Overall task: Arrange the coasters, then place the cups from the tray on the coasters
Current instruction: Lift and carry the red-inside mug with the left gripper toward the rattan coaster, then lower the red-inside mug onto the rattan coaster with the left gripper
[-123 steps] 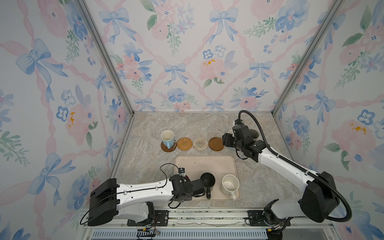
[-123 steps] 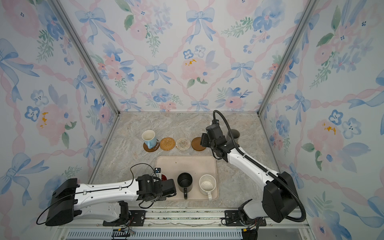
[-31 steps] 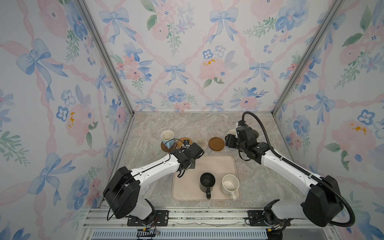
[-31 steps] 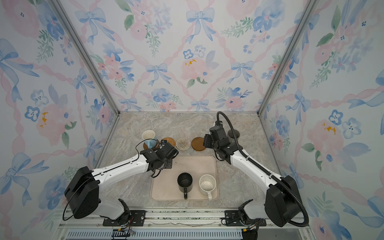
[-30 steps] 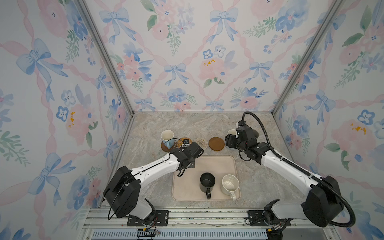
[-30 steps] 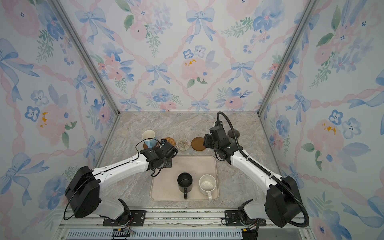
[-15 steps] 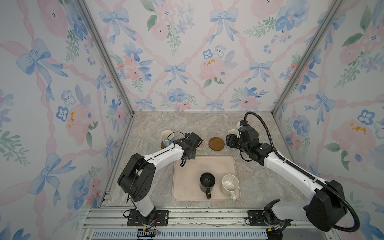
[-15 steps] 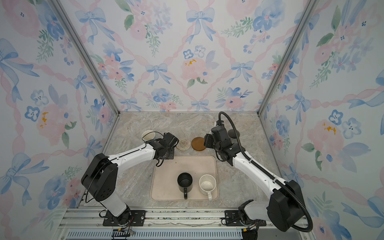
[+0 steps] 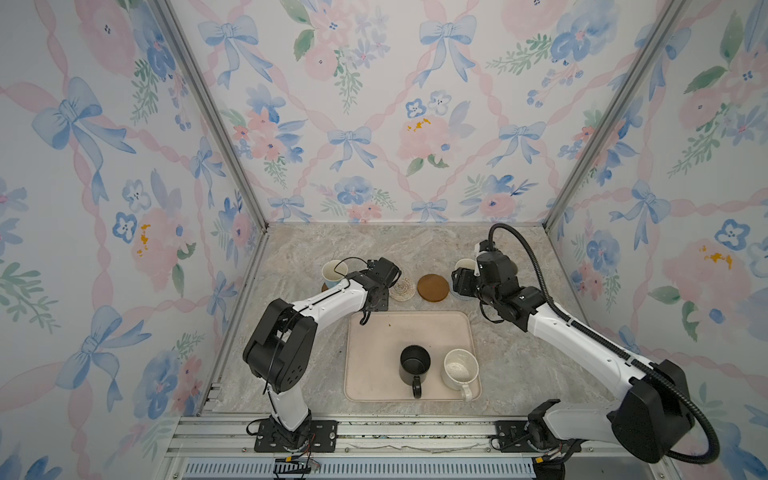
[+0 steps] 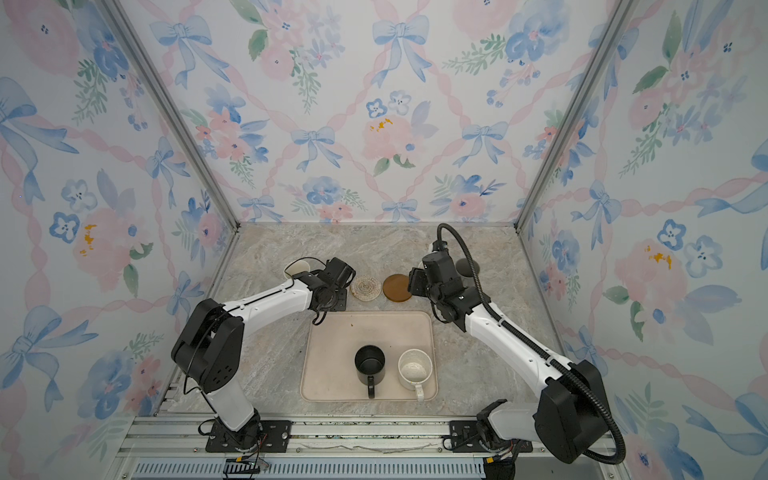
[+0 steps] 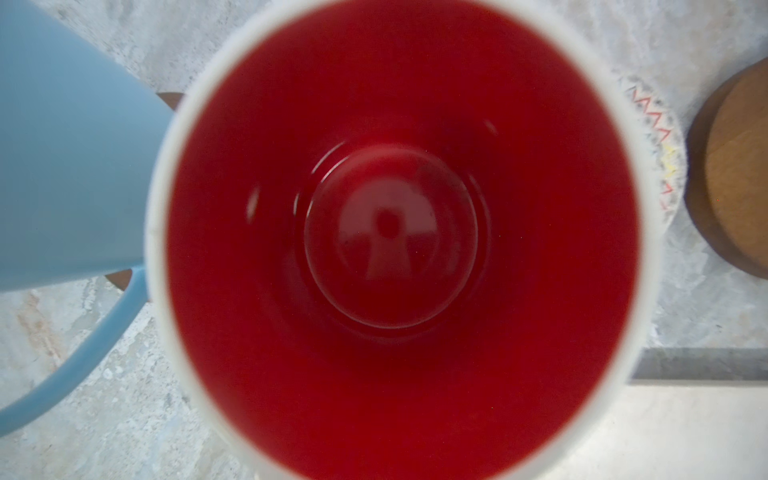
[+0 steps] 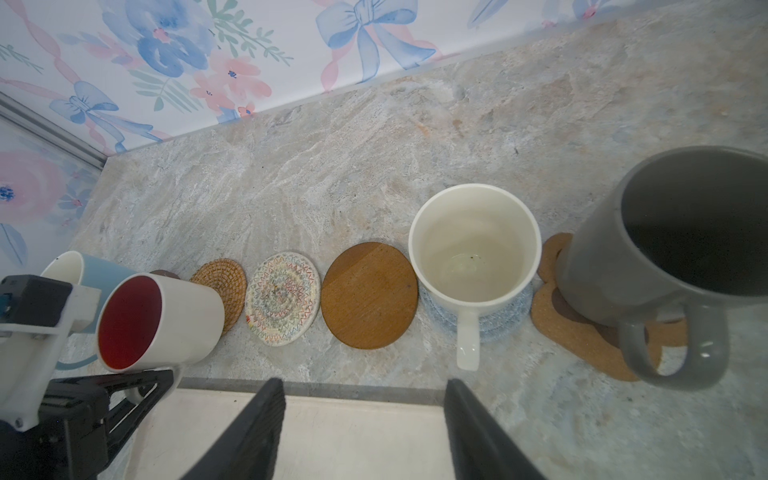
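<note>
Left fingers pinched shut on red mug handle; mug tilted, lower left of right wrist view, base at rattan coaster. Level it, centre over coaster, lower gently. Right fingers apart, empty.

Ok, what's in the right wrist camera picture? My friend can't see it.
A white mug with a red inside, tilted in the left gripper, hangs by a rattan coaster on a marble table. A cream mug sits on a blue-grey woven coaster and a grey mug on a paw-shaped coaster; the right gripper's jaws stand open.
</note>
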Controlling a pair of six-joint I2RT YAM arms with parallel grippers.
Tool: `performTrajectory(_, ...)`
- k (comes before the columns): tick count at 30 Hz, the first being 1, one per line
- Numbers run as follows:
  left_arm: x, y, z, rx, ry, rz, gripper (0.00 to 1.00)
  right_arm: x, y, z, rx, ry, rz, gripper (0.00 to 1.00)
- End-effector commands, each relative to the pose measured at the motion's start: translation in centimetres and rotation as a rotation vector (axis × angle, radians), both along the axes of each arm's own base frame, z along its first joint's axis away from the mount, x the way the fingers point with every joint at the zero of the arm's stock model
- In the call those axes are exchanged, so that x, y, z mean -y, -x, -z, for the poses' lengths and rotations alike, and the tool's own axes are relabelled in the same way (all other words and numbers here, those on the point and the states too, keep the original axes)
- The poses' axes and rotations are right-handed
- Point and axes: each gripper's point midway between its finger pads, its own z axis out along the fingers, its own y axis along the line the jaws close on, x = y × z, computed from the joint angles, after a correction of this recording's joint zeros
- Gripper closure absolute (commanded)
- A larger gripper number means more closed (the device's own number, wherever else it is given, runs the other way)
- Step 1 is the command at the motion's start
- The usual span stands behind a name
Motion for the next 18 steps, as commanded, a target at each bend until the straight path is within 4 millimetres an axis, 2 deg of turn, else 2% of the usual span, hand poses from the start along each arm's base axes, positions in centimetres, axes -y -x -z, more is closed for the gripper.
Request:
performTrajectory(1, -0.1, -2.2, -1.8, 0.080, 0.007, -0.014, 1.00, 0.3, -0.1, 0.3, -0.001, 0.013, -0.005, 0.36)
performTrajectory(18, -0.3, -3.5, -1.1, 0.092, 0.031, -0.032, 1.00, 0.3, -0.3, 0.9, -0.018, 0.017, -0.005, 0.36)
